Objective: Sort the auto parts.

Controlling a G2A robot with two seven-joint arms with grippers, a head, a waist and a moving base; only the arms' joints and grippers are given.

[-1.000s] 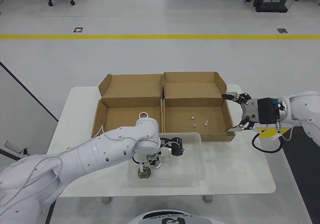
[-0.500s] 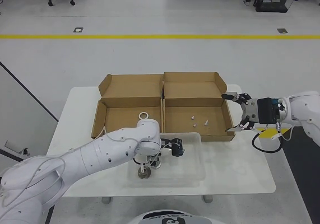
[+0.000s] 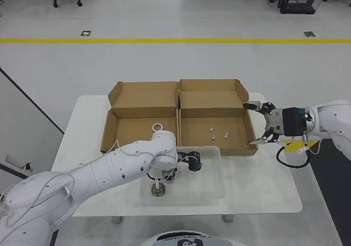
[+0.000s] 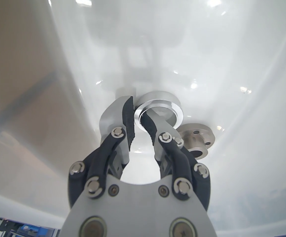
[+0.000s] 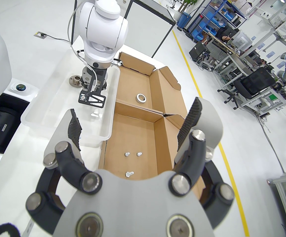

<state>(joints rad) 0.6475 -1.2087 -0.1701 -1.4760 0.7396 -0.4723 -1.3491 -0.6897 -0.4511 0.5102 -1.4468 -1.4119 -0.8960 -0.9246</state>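
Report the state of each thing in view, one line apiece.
left gripper: closing on the ring's wall, one finger inside it.
ring: not yet gripped, low inside the clear bin.
flanged hub: loose in the bin, beside the ring.
right gripper: open, holding nothing, at the right box's outer edge.
left box: open, lid back, second ring inside.
right box: open, lid back, three small bolts inside.

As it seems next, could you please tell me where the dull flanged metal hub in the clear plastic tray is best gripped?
Probably by the raised collar of the dull flanged metal hub, coming from above: its flange lies flat on the clear plastic tray, offering jaws no edge, and the silver metal ring crowds one side.
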